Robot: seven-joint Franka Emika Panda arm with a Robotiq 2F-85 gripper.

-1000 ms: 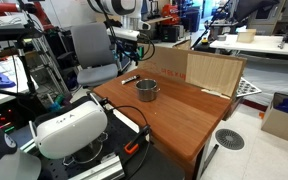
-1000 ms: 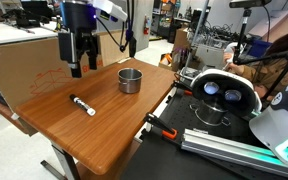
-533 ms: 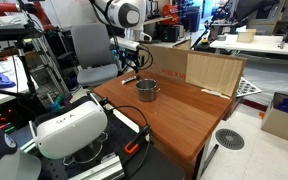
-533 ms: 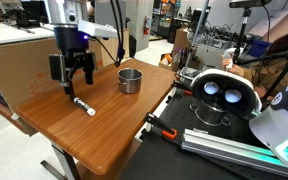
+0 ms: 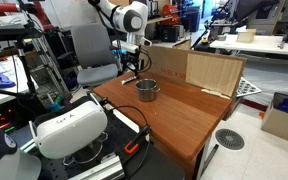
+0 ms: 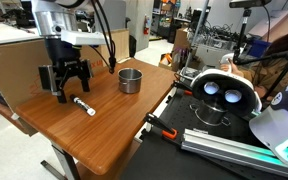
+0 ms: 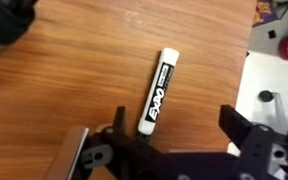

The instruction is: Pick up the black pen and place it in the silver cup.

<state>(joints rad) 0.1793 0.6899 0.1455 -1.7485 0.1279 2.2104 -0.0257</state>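
Note:
The black pen (image 6: pixel 84 105) lies flat on the wooden table (image 6: pixel 114 125), a dark marker with a whitish end. In the wrist view it is a white marker with black lettering (image 7: pixel 156 90), lying diagonally. My gripper (image 6: pixel 65 93) is open and hangs just above the pen's far end, empty; in the wrist view (image 7: pixel 174 135) the pen lies nearer one finger. The silver cup (image 6: pixel 130 80) stands upright, apart from the pen, toward the middle of the table; it also shows in an exterior view (image 5: pixel 147 90), with the gripper (image 5: pixel 130 75) next to it.
A white and grey headset device (image 6: pixel 224 95) sits by the table's edge. A black clamp with an orange grip (image 6: pixel 166 130) lies near it. A cardboard box (image 5: pixel 194 68) stands along the table's back. A grey chair (image 5: pixel 94 55) stands behind the table.
My gripper has come down and sideways from above the table's back to just over the pen. The pen and cup have not moved.

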